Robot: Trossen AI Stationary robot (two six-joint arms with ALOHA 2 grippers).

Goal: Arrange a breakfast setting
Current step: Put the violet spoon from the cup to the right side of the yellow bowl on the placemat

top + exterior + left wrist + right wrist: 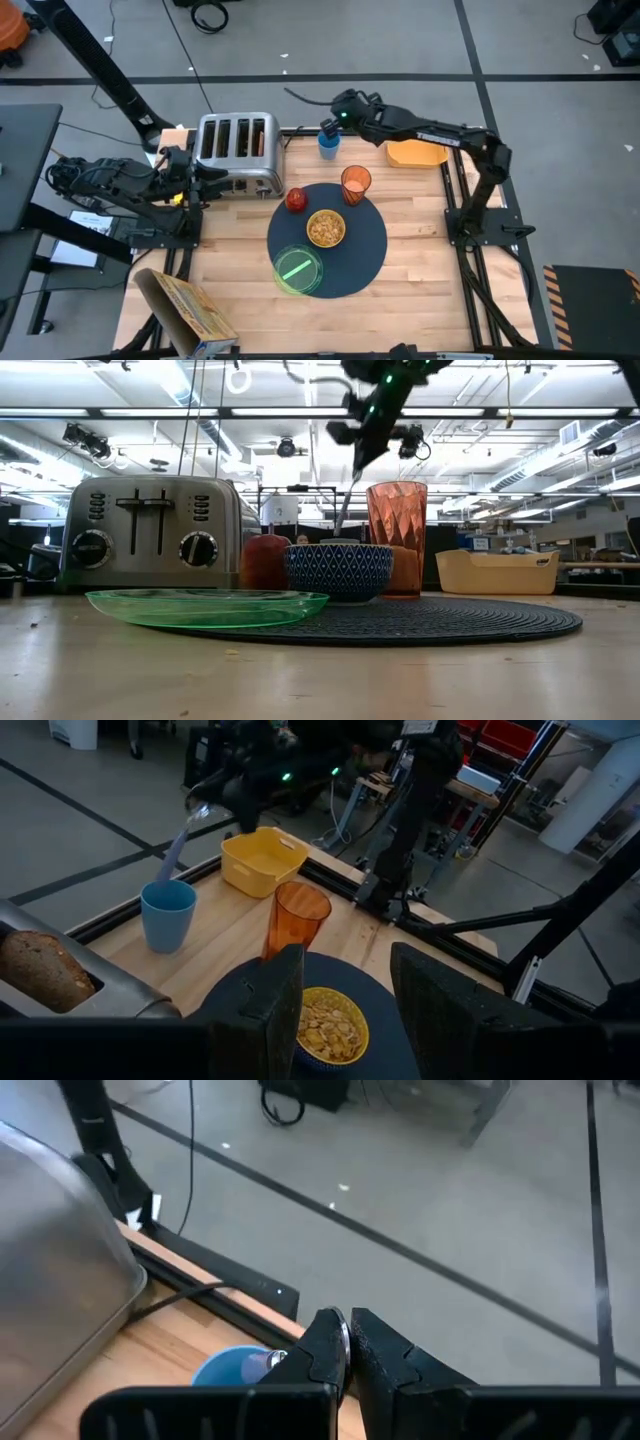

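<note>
The dark-navy mat (365,255) lies mid-table and carries the cereal bowl (326,228), the green plate (297,268), the orange tumbler (356,184) and the red apple (297,200). A toast slice (40,970) sticks out of a toaster slot. My right gripper (333,122) hangs over the blue cup (329,146) at the far edge, shut on the silver spoon (182,840). My left gripper (345,1000) waits open beside the toaster's left end, with nothing between its fingers. My right gripper pinches the spoon's upper end (199,814) between its two shut fingers, which slant downward from above. The spoon hangs tilted below them, and its lower end (165,877) reaches the blue cup's mouth. Whether it touches the cup, I cannot tell.
A steel toaster (238,155) stands at the far left of the table. The yellow bin (415,153) sits at the far right, a cereal box (185,305) lies at the near left corner. Bare wood shows right of the mat and along the near edge.
</note>
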